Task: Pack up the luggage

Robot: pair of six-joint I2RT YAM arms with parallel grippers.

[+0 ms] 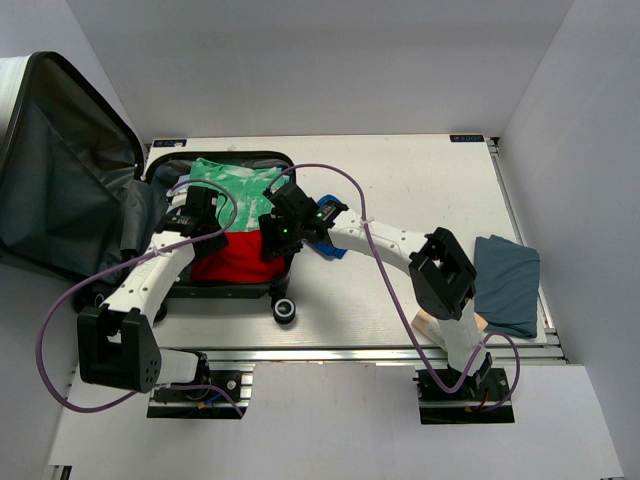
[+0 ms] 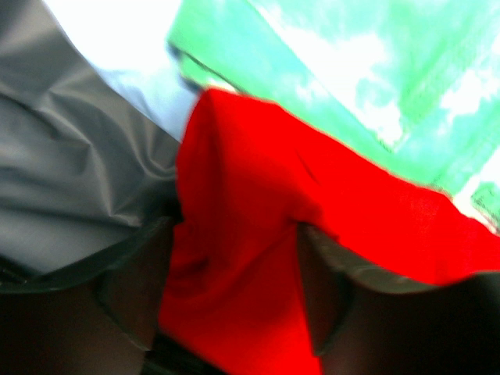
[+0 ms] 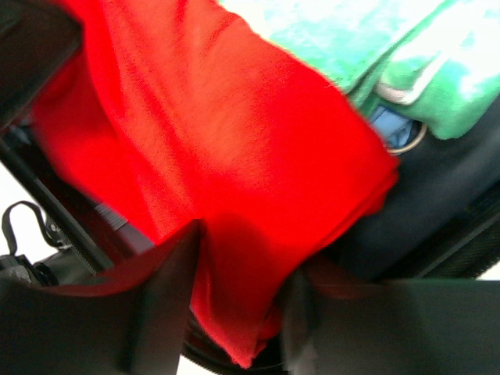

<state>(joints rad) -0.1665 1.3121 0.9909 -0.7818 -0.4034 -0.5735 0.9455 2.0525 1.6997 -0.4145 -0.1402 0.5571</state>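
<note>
Item under inspection: the luggage [image 1: 228, 291] is lying open on the left part of the table [image 1: 420, 180]. Its base is sitting flat, and its lid [image 1: 60, 190] is standing propped up beyond the table's left edge. The lid's inner face is showing slack grey lining and a dark rim. One black wheel [image 1: 285, 311] is projecting from the near right corner of the base. The outer shell is mostly hidden, showing black on the base's near wall and silver-grey at the lid's edge.

Contents: a green-and-white garment [image 1: 232, 182] is filling the far half of the base. A red garment [image 1: 228, 258] is lying across the near half, with its far edge overlapping the green one.

Left gripper [image 1: 197, 213]: it is positioned over the left side of the base. In its wrist view, red fabric is bunched between its fingers [image 2: 129, 301], which are opening.

Right gripper [image 1: 280, 232]: it is reaching over the base's right wall. Its fingers [image 3: 160, 305] are likewise opening around a fold of the red garment.

Other items: a small blue object [image 1: 328, 249] is lying just beside the right wall, partly under the right arm (it is too hidden to identify). A folded blue-grey cloth [image 1: 507, 283] is resting near the table's right edge, well apart from the case.
</note>
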